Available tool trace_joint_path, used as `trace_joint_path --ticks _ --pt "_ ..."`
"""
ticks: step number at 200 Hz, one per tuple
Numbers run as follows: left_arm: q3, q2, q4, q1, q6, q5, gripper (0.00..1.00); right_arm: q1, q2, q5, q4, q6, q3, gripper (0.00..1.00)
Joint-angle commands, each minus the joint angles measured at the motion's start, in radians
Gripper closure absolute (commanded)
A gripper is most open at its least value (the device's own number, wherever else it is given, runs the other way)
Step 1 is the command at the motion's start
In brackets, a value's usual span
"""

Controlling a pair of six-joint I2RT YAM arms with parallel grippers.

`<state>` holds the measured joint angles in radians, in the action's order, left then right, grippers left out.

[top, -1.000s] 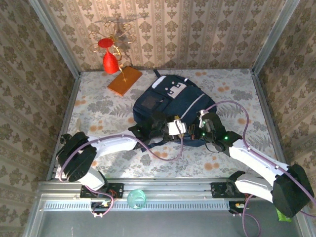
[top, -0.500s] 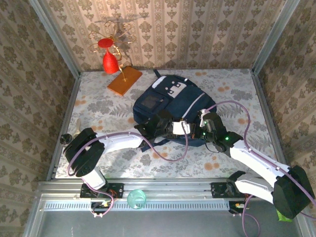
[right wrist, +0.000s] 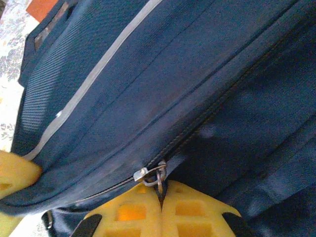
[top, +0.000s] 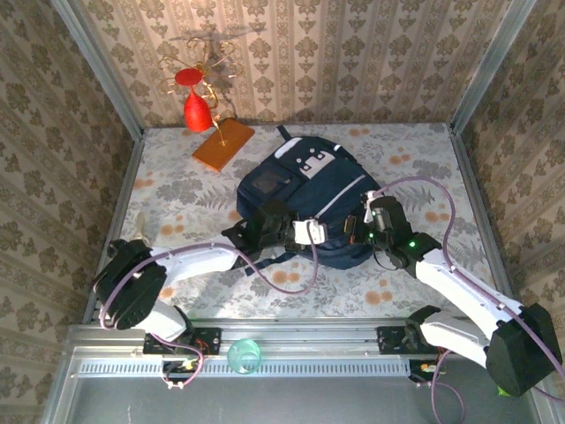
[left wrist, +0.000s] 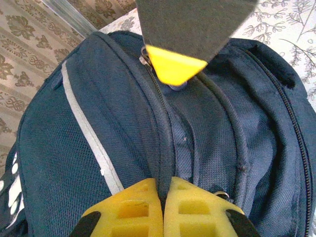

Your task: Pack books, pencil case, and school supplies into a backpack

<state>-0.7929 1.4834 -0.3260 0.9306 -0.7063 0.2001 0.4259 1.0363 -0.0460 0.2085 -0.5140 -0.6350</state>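
Large navy-blue fabric backpack (top: 305,181) lies flat mid-table on the floral tablecloth (top: 177,194), top end toward the back wall. Both arms meet at its near edge.

Left gripper (left wrist: 163,200): yellow foam pads pressed together, a raised ridge of backpack fabric beside the zipper line running in between them.

Right gripper (right wrist: 160,202): pads together, clamped on the small metal zipper pull (right wrist: 153,174); the zipper seam runs up and right from it.

Writing: none legible. The grey-white patch (top: 311,159) near the top of the pack has dark marks, too small to read.

View differences:
- Top camera gives the layout: flat orange slab (top: 222,144) back-left of the pack, a red cone-shaped ornament with gold wire loops (top: 196,106) behind it, and a teal round object (top: 244,356) on the front rail.
- Left wrist shows the pale reflective stripe (left wrist: 89,133) and mesh panel up close, plus a dark grey wedge with a yellow tip (left wrist: 175,64) sitting on the zipper line at frame top.
- Right wrist shows the pull itself, and a second block of yellow foam (right wrist: 15,173) at the left edge against the pack.
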Motion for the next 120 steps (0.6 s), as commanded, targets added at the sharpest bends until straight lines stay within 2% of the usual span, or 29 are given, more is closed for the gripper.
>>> trace_joint_path --ticks 1,37,59,90,106,120 --pt "0.047 -0.075 0.084 -0.048 0.036 -0.001 1.00 -0.056 0.009 0.119 0.096 0.025 -0.049 1.00" --pt "0.129 -0.167 0.096 -0.108 0.090 0.016 1.00 -0.081 0.042 0.127 0.150 0.042 -0.112 1.00" --pt "0.184 -0.216 0.066 -0.150 0.139 0.013 1.00 -0.068 0.040 0.025 0.092 0.053 -0.101 1.00" --pt "0.178 -0.265 0.081 -0.144 0.231 0.030 0.62 0.007 0.033 -0.031 0.027 0.059 -0.089 1.00" --pt "0.155 -0.282 0.087 -0.103 0.272 0.044 0.49 0.035 0.025 -0.032 0.008 0.059 -0.082 1.00" --pt "0.122 -0.270 0.103 -0.046 0.267 0.010 0.42 0.053 0.024 -0.037 -0.010 0.055 -0.077 1.00"
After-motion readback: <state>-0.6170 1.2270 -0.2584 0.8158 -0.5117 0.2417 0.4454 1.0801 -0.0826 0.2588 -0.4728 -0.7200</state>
